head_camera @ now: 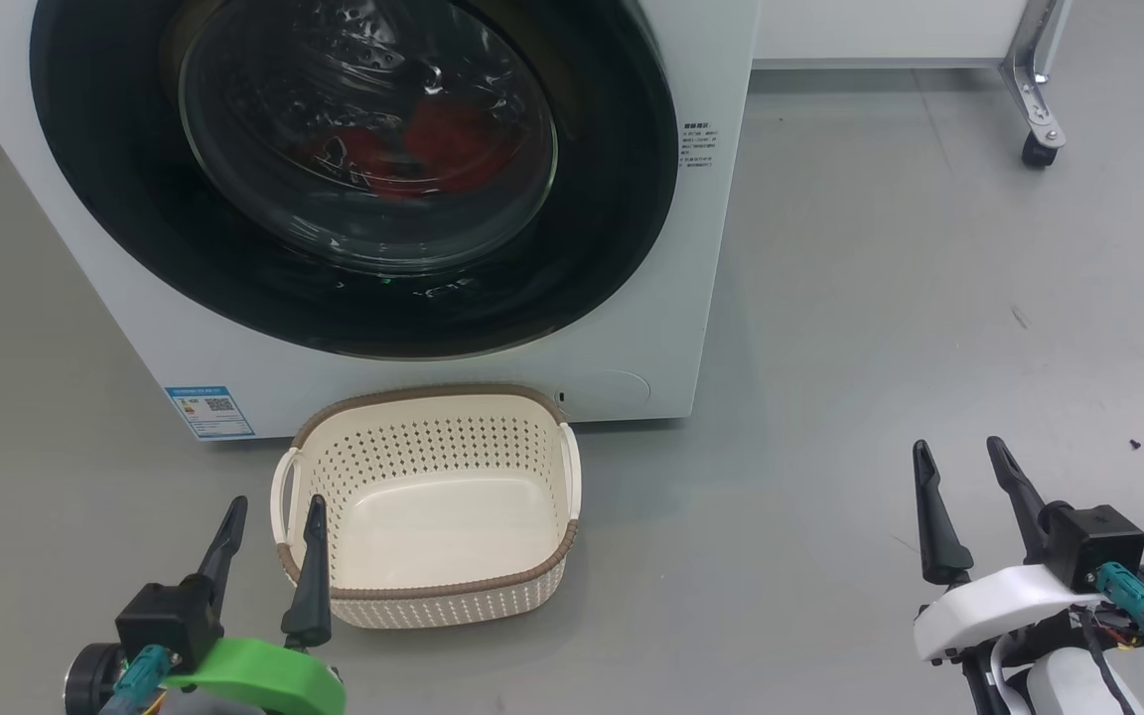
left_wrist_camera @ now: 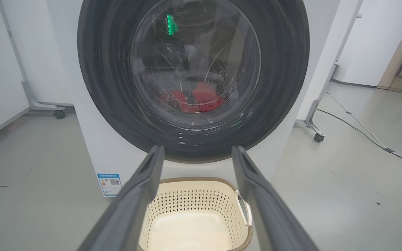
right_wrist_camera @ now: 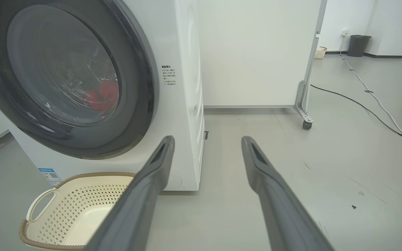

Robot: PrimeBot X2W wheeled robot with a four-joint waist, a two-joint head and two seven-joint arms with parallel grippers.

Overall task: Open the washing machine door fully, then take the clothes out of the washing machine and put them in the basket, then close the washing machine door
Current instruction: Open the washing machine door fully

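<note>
The white washing machine (head_camera: 413, 382) stands before me with its black-rimmed round door (head_camera: 125, 179) lying flat against the front. Red clothes (head_camera: 443, 139) show through the glass, also as red clothes (left_wrist_camera: 201, 99) and red clothes (right_wrist_camera: 103, 96) in the wrist views. On the floor in front of the machine sits the cream basket (head_camera: 433, 596), with nothing in it. My left gripper (head_camera: 274, 506) hangs open at the basket's left side. My right gripper (head_camera: 959, 452) stands open over bare floor far to the right, apart from machine and basket.
A white partition on castor wheels (head_camera: 1039, 149) stands behind and right of the machine. Cables (right_wrist_camera: 379, 101) run across the grey floor at the right. A dark bin (right_wrist_camera: 358, 45) stands by the far wall. Another castor foot (left_wrist_camera: 58, 113) sits left of the machine.
</note>
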